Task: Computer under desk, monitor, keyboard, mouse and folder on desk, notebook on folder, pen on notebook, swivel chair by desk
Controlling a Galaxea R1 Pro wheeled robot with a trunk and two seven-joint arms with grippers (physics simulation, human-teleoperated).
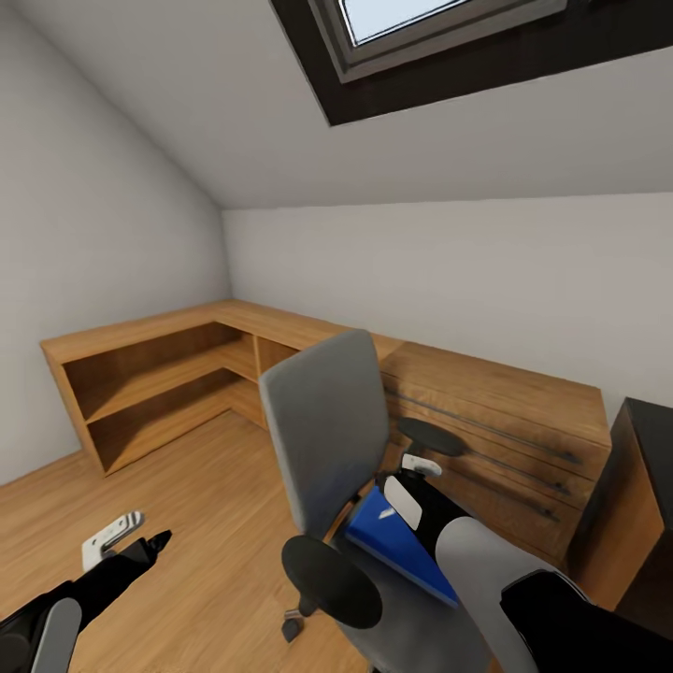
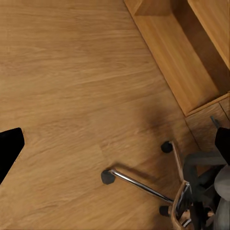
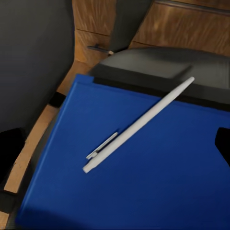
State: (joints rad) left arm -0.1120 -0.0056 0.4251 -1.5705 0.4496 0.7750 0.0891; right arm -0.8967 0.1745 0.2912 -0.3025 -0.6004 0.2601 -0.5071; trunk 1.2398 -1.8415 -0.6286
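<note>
With the right gripper (image 1: pixel 422 465) poised over the swivel chair (image 1: pixel 327 439) seat, jaw state indeterminable, lower onto the pen (image 3: pixel 139 124) lying diagonally on the folder (image 3: pixel 143 177), 1-to-7 o'clock, closing across the shaft mid-length; left gripper (image 1: pixel 117 537) idle, apparently open.

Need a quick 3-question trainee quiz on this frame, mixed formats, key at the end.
1. True or false: the pen lies directly on the floor.
2. Multiple choice: the blue folder rests on
A. the light-wood cabinet
B. the seat of the swivel chair
C. a black desk top
3. Fill in: in the head view, the arm reaching over the chair seat is the robot's ____ arm.

Key
1. False. The white pen lies diagonally on the folder.
2. B
3. right. The right gripper sits above the folder, while the left gripper hangs over bare floor.
</note>
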